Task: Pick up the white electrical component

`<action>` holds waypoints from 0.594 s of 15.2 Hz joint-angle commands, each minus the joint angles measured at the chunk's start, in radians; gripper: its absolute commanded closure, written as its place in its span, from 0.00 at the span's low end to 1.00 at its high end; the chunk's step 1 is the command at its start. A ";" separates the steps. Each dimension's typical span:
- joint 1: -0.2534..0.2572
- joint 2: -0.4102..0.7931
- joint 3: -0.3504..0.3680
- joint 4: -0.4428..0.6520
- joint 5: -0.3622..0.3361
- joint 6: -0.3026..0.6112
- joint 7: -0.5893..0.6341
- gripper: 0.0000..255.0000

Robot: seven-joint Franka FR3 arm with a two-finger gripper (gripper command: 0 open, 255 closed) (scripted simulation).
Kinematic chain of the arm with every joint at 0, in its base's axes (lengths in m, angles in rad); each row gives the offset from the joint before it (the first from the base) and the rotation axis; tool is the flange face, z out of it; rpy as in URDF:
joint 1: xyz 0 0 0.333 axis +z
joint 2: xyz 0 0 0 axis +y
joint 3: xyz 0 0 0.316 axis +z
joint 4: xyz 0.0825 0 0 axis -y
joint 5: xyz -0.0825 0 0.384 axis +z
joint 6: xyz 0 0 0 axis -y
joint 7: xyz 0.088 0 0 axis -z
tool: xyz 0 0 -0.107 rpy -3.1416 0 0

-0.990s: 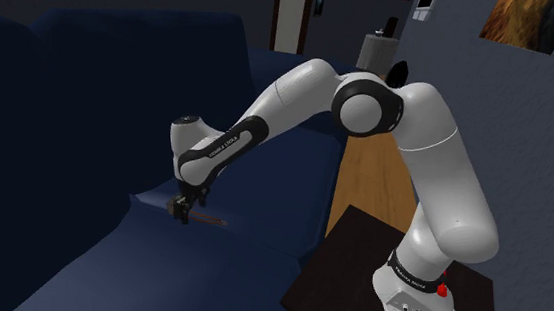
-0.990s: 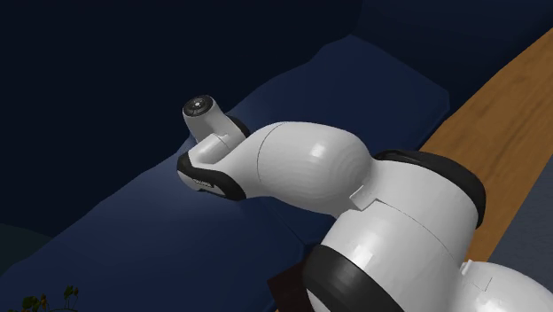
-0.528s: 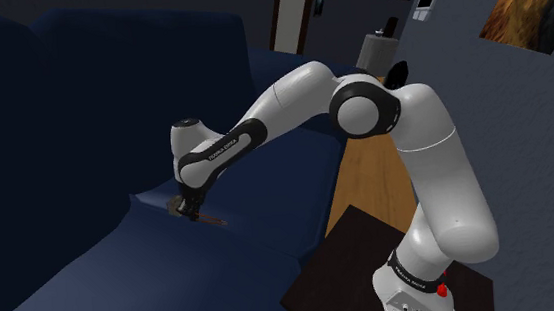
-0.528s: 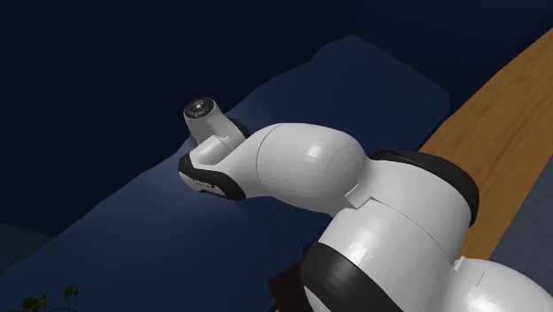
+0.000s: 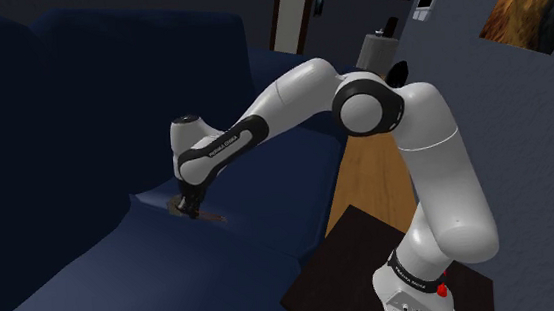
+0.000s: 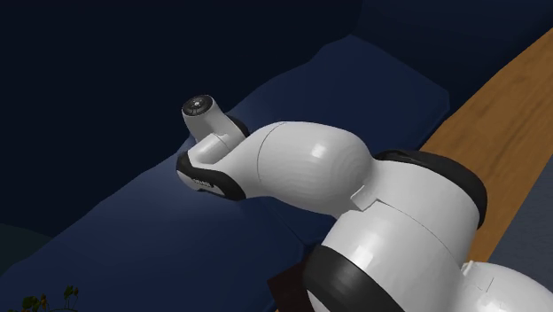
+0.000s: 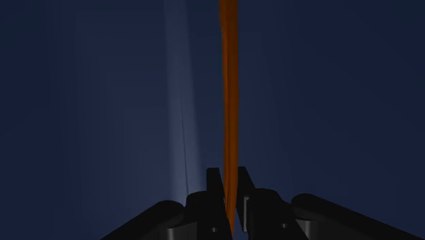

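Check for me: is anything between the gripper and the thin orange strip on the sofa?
Nothing visible does. In the wrist view the thin orange strip runs straight between the fingers of the gripper, which appear shut on it, with dark blue sofa cushion on both sides of it.

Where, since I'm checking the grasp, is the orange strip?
The strip lies on the sofa seat, left of centre in the shoulder view, clasped by the tool.

Dark blue sofa, thin orange strip
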 commanded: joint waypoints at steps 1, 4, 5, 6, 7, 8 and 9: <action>-0.001 -0.018 0.001 -0.002 0.001 -0.016 -0.001 1.00; -0.003 -0.046 0.003 -0.003 0.004 -0.042 -0.001 1.00; -0.004 -0.055 0.004 -0.003 0.005 -0.051 -0.002 1.00; -0.004 -0.063 0.005 -0.003 0.005 -0.060 -0.002 1.00; -0.004 -0.072 0.005 -0.003 0.006 -0.069 -0.002 1.00; -0.005 -0.081 0.006 -0.003 0.007 -0.078 -0.002 1.00; -0.005 -0.089 0.007 -0.001 0.008 -0.087 -0.002 1.00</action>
